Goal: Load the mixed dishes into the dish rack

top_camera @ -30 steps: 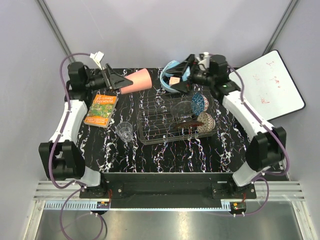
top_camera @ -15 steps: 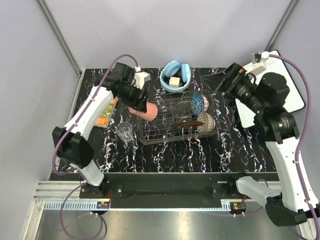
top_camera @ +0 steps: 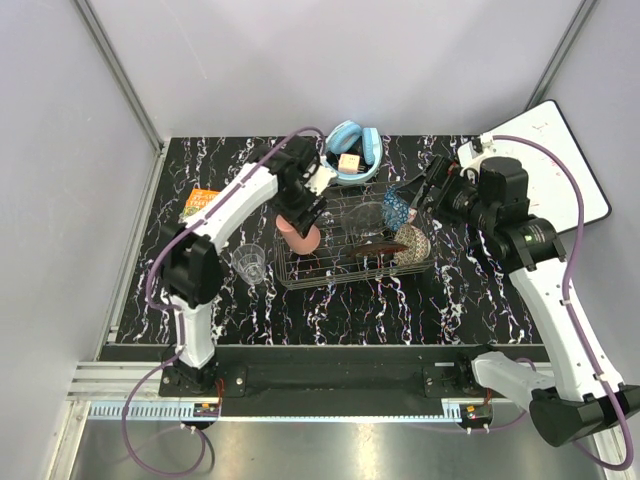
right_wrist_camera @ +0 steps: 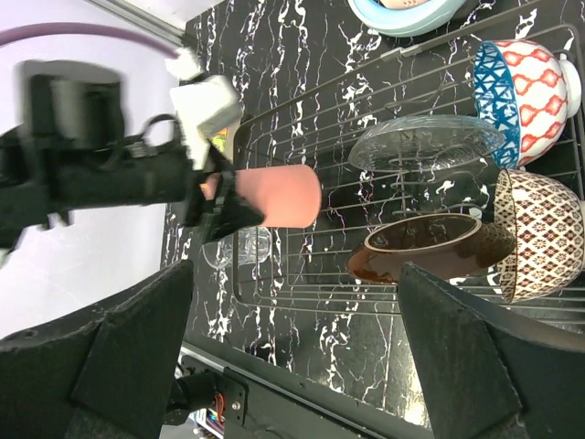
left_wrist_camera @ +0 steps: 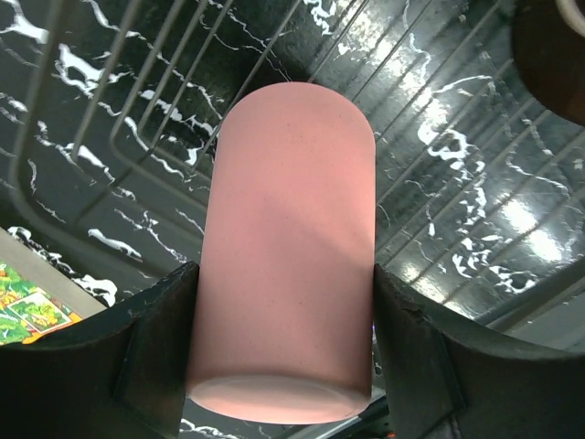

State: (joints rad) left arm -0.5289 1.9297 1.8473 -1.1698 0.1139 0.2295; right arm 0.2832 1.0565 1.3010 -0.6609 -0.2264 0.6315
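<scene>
- Where the black marbled surface lies nearest the arm bases, a glass tumbler stands upright just beside the near-left corner of the dish rack.
- In the near-right part of the rack, a red-brown plate lies tilted, touching a cream patterned bowl that rests on its side at the right end.
- Further in, a clear glass plate sits in the middle of the rack, with a blue patterned bowl on its side at the far-right corner.
- The left gripper is partly open and clamps a pink cup, its fingers pressed on both sides near one end.
- The cup hangs over the rack's left end, its free end pointing down at the wires; whether it touches them I cannot tell.
- The right gripper hovers above the rack's right end, near the blue patterned bowl, its jaws spread wide with nothing between them.
- An orange-green booklet lies on the surface left of the rack, partly hidden under the left arm.
- Beyond the rack, a pair of light blue headphones around a yellow cube sits at the far edge.
- A white board leans off the far-right corner of the surface.
</scene>
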